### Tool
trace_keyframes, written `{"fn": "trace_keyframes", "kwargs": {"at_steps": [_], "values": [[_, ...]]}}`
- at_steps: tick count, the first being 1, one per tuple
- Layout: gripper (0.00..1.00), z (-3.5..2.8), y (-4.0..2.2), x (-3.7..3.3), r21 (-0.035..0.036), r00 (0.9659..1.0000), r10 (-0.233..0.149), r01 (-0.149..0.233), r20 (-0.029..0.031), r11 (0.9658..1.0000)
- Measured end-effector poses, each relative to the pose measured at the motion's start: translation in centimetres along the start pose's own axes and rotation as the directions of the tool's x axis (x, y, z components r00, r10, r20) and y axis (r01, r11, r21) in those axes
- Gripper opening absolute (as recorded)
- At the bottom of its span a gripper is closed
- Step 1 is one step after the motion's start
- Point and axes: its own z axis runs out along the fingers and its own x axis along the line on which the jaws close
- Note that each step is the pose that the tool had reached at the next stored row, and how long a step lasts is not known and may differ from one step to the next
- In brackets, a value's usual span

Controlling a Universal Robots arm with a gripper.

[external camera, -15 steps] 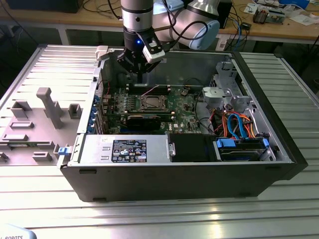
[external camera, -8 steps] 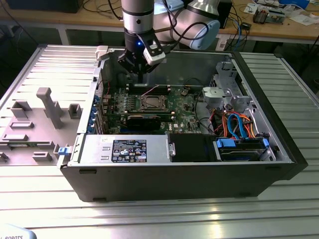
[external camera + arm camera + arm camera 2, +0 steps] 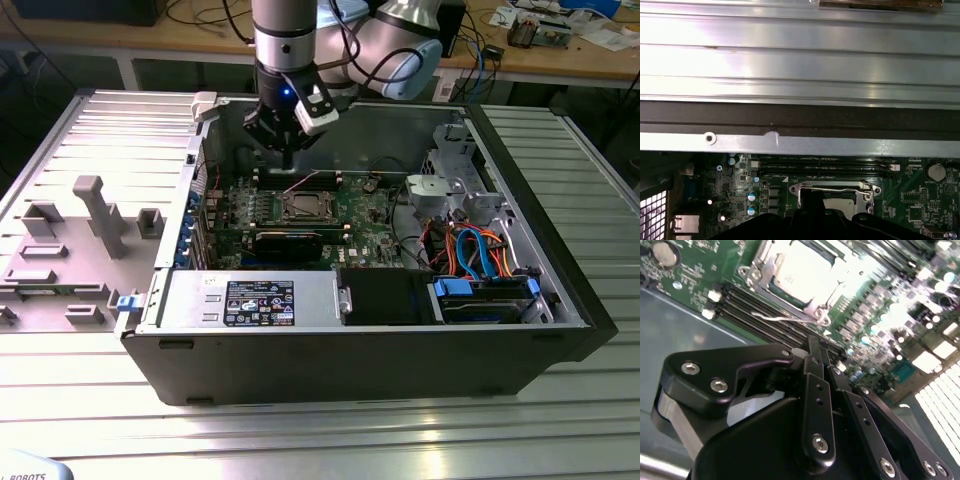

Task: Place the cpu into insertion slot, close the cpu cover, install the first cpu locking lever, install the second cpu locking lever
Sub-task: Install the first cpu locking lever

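cpu (image 3: 807,271): we see a dull silver-grey metal top
cpu cover (image 3: 771,255): shiny bare metal frame
gripper (image 3: 821,356): matt black metal, bright screws
table (image 3: 400,440): we see ribbed, glossy aluminium

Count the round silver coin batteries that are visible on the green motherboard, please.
1: the coin battery sits on the motherboard near its edge, off to one side of the cpu; it also appears in the first wrist view. The gripper may hide others.
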Motion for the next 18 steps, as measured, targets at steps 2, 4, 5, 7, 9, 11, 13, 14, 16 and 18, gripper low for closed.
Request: {"fn": "trace_keyframes", "kwargs": {"at_steps": [2,4,5,7,9,11,13,14,16,18], "values": [[0.11,0.41,-0.03,-0.48,-0.0003,1.0000,0.000,0.000,0.0000,1.0000],[0.11,0.40,-0.04,-0.49,-0.0001,1.0000,0.000,0.000,0.0000,1.0000],[0.11,0.41,-0.04,-0.50,-0.0001,1.0000,0.000,0.000,0.0000,1.0000],[0.11,0.41,-0.04,-0.60,0.0003,1.0000,0.000,0.000,0.0000,1.0000],[0.11,0.41,-0.04,-0.60,0.0003,1.0000,0.000,0.000,0.0000,1.0000],[0.11,0.41,-0.04,-0.61,0.0003,1.0000,0.000,0.000,0.0000,1.0000],[0.11,0.41,-0.04,-0.61,0.0003,1.0000,0.000,0.000,0.0000,1.0000],[0.11,0.41,-0.04,-0.61,0.0003,1.0000,0.000,0.000,0.0000,1.0000],[0.11,0.41,-0.04,-0.61,0.0003,1.0000,0.000,0.000,0.0000,1.0000],[0.11,0.43,-0.04,-0.66,0.0003,1.0000,0.000,0.000,0.0001,1.0000]]}}
